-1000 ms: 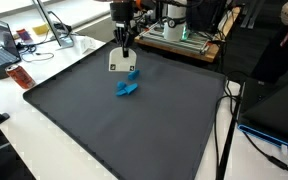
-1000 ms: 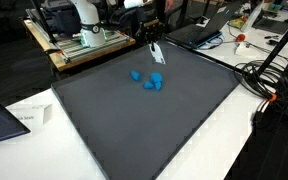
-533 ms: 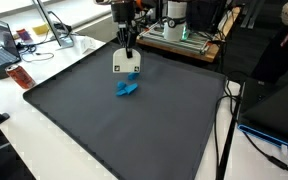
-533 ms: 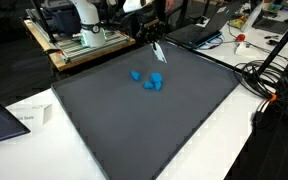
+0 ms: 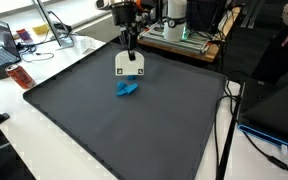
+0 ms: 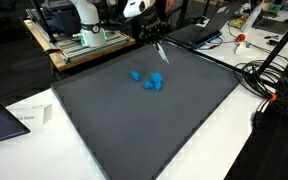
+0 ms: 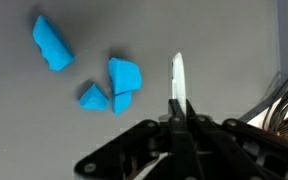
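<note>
**Fig.** Gripper (image 5: 130,49) w/ card (image 5: 130,64) over mat (image 5: 104,130), as seen from beside the table.

**Risk (judgement).** The grip takes only the card's top edge, and the rest hangs free below. A jerk or quick swing of the wrist could make the card pivot or slip out. It would then fall flat near or onto the blue blocks (image 5: 127,88), which sit just to the near side of it. Coming down w/o clearance could catch the card's lower edge on the mat and bend or twist it in the pinch.

**Pose.** The arm (image 6: 84,18) reaches in from the far side, wrist somewhat tilted, gripper pointing down at a slant over the far part of the mat.

**Pincer.** Jaws are narrow and clamped on the card. The wrist view shows the card (image 7: 177,78) edge-on as a thin white strip, w/ the blocks (image 7: 124,75) to its left.

**Card.** It looks clear of the mat, though the gap is hard to judge.
</note>
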Robot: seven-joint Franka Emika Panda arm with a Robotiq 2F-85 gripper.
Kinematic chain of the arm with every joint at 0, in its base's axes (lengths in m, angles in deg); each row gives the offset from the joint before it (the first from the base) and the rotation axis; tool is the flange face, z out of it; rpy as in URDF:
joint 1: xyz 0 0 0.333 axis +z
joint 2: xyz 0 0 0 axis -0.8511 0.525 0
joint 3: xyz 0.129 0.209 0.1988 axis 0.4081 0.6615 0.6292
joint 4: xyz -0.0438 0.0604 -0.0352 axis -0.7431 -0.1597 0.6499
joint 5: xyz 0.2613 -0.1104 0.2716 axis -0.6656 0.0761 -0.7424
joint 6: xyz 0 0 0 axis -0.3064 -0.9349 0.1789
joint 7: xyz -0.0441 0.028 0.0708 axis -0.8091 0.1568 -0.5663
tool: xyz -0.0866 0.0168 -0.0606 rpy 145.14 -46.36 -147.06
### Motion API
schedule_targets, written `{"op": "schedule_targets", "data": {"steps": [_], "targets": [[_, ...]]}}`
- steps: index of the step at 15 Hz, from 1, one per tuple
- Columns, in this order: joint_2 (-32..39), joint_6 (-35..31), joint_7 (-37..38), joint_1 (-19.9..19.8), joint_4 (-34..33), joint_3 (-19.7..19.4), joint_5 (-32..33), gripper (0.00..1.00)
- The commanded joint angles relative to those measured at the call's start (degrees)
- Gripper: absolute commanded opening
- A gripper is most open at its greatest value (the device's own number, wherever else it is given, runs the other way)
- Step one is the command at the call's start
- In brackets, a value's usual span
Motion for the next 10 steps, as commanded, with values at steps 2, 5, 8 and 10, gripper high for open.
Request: {"op": "schedule_targets", "data": {"steps": [2,5,8,10], "targets": [[4.83,-0.25,-1.69,-1.16,-3.74,1.07,-5.33,0.01],[8.37,1.35,-1.23,-2.08,-7.05,1.2,-7.77,0.01],[12.96,2.36,0.73,-3.08,-10.81,1.09,-7.94,0.01],[16.16,3.56,1.97,-3.94,-13.44,1.06,-7.54,0.01]]}}
